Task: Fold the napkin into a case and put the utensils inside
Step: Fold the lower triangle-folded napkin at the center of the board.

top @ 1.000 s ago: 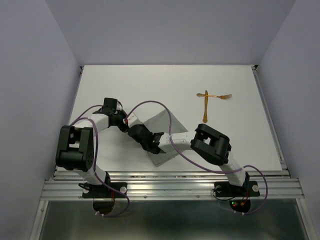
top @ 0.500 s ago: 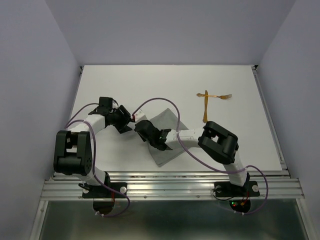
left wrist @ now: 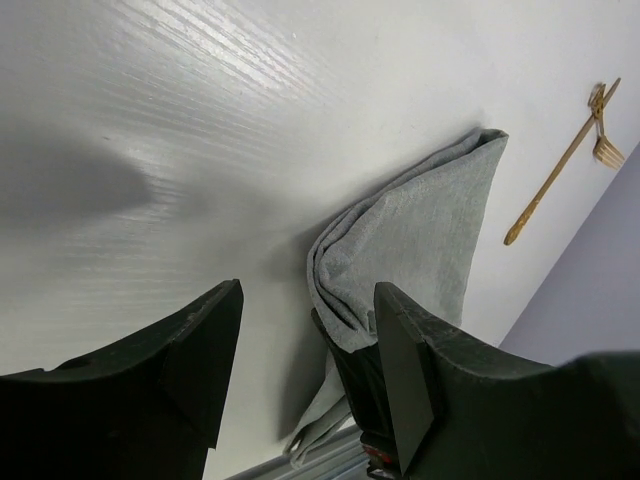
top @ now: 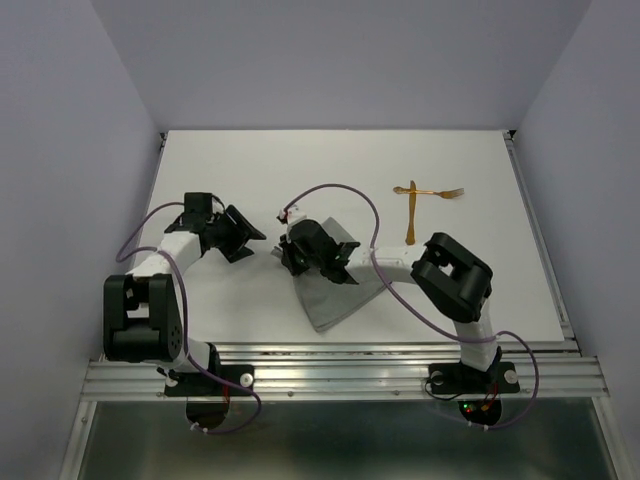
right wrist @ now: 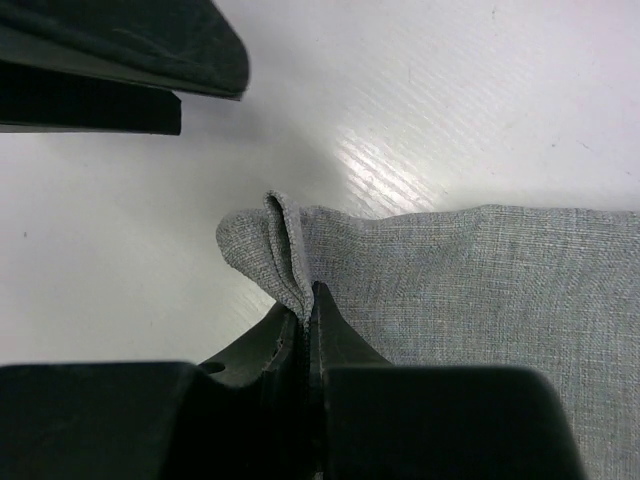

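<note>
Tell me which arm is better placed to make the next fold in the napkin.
Right, probably: the right hand is shut on the napkin; the left hand is open, off the cloth.

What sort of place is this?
Most likely a lab robot cell, not a dining room: a bare white table boxed in by plain pale walls, an aluminium rail along its near edge, only a napkin and utensils laid out.

Bright, even overhead light fills the top view; the white table (top: 300, 165) is sharp, with faint soft shadows beside the grey napkin (top: 335, 300). From the left wrist, glare streaks cross the table up-left of the napkin and a blurred dark shadow lies left of it. From the right wrist, a glare patch sits just above the napkin, whose weave is crisp.
</note>
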